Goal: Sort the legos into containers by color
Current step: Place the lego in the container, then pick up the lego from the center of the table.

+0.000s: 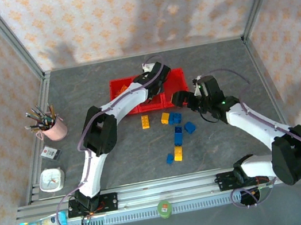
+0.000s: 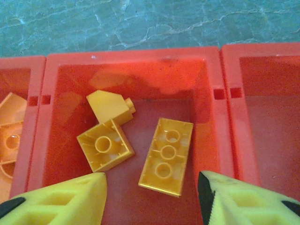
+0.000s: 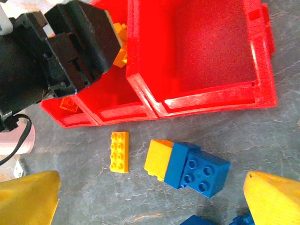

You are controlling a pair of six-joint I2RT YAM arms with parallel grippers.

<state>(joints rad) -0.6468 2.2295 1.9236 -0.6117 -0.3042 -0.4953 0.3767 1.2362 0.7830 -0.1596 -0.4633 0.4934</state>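
Parted and empty, left hand (image 2: pixel 151 183), hanging over middle red plastic bin (image 2: pixel 131 56) by far edge of table (image 1: pixel 218 65), three yellow plastic bricks (image 2: pixel 166 154) inside. Wide-spread right hand (image 3: pixel 150 192) above touching yellow and blue bricks (image 3: pixel 187 164) mid-table. Could easily grab both together, dumping blue among yellow.

Bright, even light — soft shadows on the wall (image 1: pixel 139 15).

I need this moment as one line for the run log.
left gripper: open, over middle bin | middle bin: three yellow bricks inside | right gripper: open, over yellow and blue bricks on table
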